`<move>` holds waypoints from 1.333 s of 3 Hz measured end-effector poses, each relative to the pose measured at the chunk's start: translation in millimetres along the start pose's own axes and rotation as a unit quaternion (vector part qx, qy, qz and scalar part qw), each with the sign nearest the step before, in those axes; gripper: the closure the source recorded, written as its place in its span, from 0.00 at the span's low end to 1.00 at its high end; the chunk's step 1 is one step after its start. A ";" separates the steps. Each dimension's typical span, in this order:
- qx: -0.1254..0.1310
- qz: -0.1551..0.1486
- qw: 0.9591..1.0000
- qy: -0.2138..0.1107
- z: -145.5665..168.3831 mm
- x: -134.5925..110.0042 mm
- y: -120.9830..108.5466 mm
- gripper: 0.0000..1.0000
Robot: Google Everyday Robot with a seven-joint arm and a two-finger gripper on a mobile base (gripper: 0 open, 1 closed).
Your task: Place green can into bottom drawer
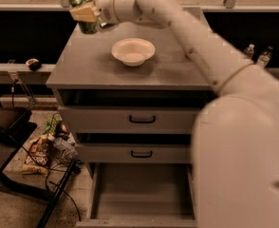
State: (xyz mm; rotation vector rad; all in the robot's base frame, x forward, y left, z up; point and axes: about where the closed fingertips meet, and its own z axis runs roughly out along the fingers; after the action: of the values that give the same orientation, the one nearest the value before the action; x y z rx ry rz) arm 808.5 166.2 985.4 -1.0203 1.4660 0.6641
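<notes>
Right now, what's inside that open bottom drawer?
Bare grey floor shows in the bottom drawer; its right side is in view, just clear of the robot's arm. The green can is at the back left of the cabinet top, in the gripper.

The place reads as a robotics lab or test workspace rather than a home. A big white robot arm [215, 70] fills the right side, and its gripper [86, 14] hangs over the far left corner of the table [82, 75], jaws closed round the green can [88, 27]. The table is a plain grey metal cabinet with the bottom drawer [144, 194] pulled open, bearing one white bowl [133, 51] like a test prop. Loose black cables [59, 184] and snack bags [37, 151] lie on the speckled floor [16, 213], and water bottles [258, 56] stand on a ledge at the right
</notes>
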 end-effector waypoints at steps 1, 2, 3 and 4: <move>0.028 -0.014 0.998 -0.046 -85.8 -78.4 35.5 1.00; 0.007 0.003 0.998 -0.060 -136.2 -110.7 109.7 1.00; -0.004 0.051 0.998 -0.027 -172.5 -73.9 159.7 1.00; 0.023 0.102 0.994 0.038 -212.6 10.1 175.2 1.00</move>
State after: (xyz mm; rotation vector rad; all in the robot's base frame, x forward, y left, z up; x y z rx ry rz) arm 553.7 60.9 984.8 -0.8754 1.6601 0.7394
